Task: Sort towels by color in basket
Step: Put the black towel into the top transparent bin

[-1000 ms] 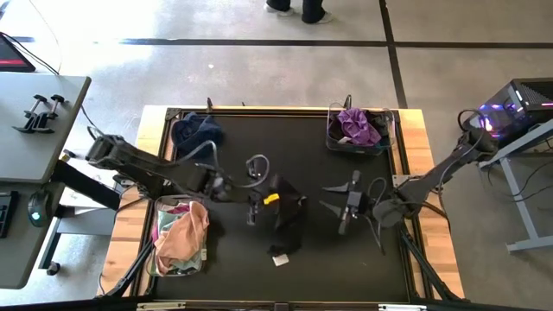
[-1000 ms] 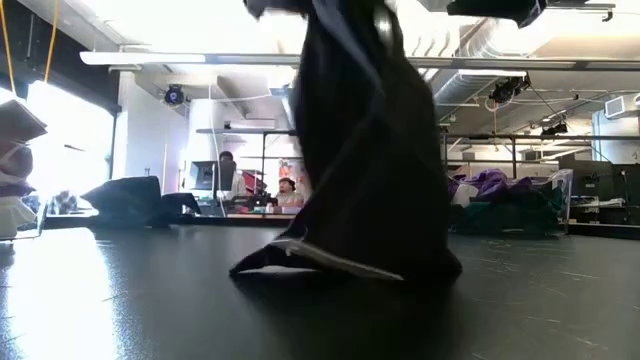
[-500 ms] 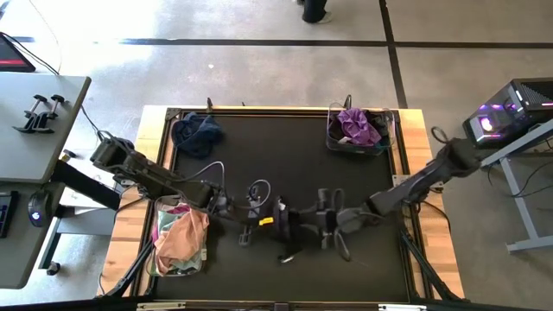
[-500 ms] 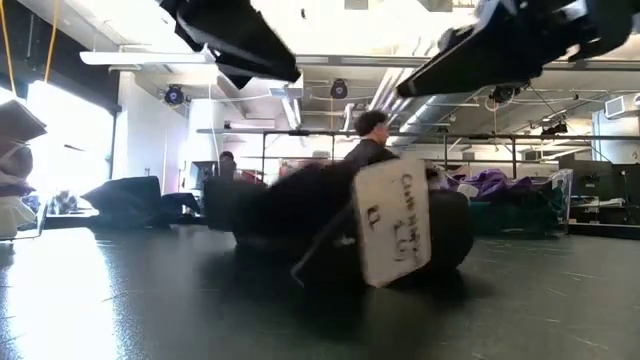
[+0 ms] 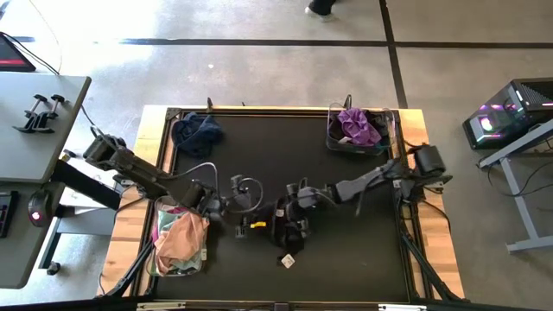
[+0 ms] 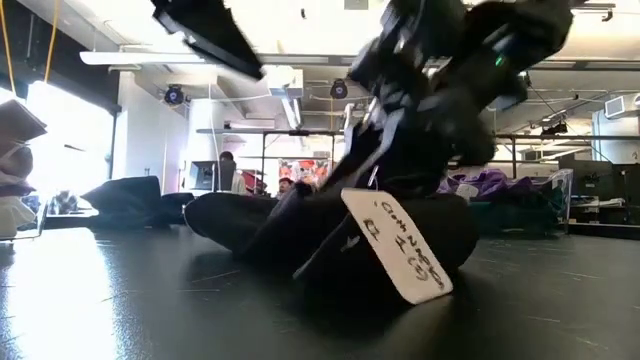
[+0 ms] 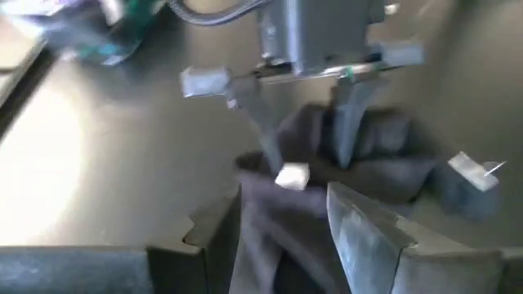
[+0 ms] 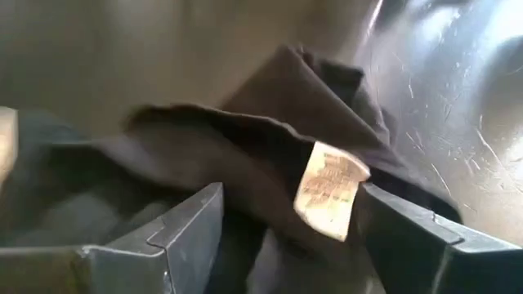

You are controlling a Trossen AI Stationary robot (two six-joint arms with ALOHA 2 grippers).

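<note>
Black soft crumpled towel (image 5: 289,226) lies mid-table; my right gripper (image 8: 290,237) straddles it wide open, left gripper (image 7: 282,224) apparently part-open, empty; next: close, lift.

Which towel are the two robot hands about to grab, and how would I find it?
Look at the middle of the big black table, between the two arms. There the black towel lies in a crumpled heap, with the right gripper open over it and the left gripper beside it. It is the only black towel out on the mat, and a white paper tag sticks out of it.
</note>
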